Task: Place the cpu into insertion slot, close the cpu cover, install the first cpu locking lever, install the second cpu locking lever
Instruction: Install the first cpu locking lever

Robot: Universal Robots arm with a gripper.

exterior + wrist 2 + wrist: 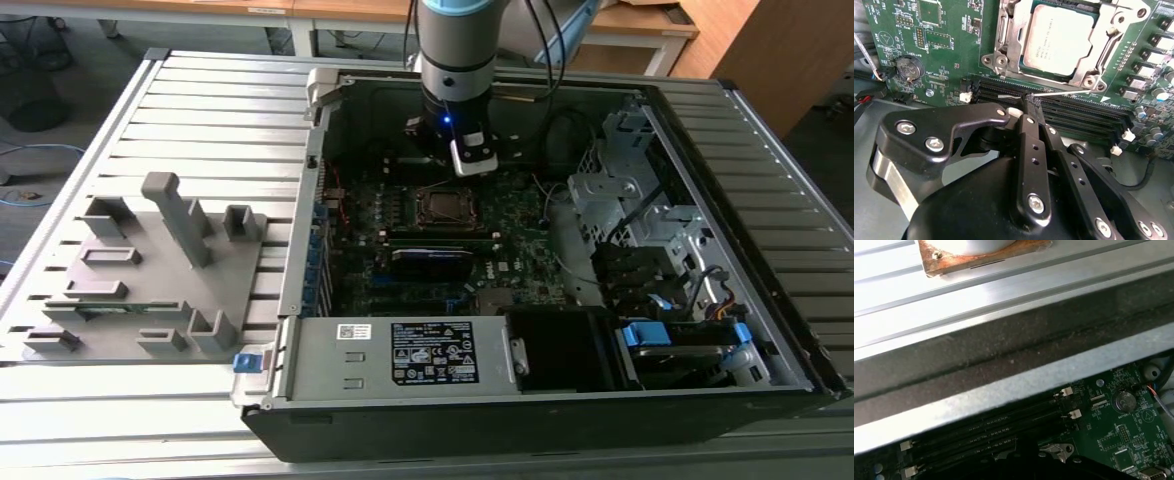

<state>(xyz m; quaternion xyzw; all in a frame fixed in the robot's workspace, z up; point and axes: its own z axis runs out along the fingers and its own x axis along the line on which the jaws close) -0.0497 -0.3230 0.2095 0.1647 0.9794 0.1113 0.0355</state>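
The cpu (1056, 42), a flat square chip with a dull silver-grey metal top, lies seated in the insertion slot (443, 203), the small square socket on the green motherboard (944, 30). The cpu cover (1004, 47), a thin silver metal frame with a square window, lies flat around it. Along the cover's near edge runs a locking lever (1074, 91), a thin silver wire rod. The black gripper (1031, 101) has its jaws drawn together, and the rod passes through their tips, apparently pinched there. The chip sits just beyond the tips, apart from them, with the frame's edge between. Below the tips lie long black memory slots (1079, 112). In the exterior view the gripper (477, 160) hangs inside the open black computer case (534, 430), just beside the socket.
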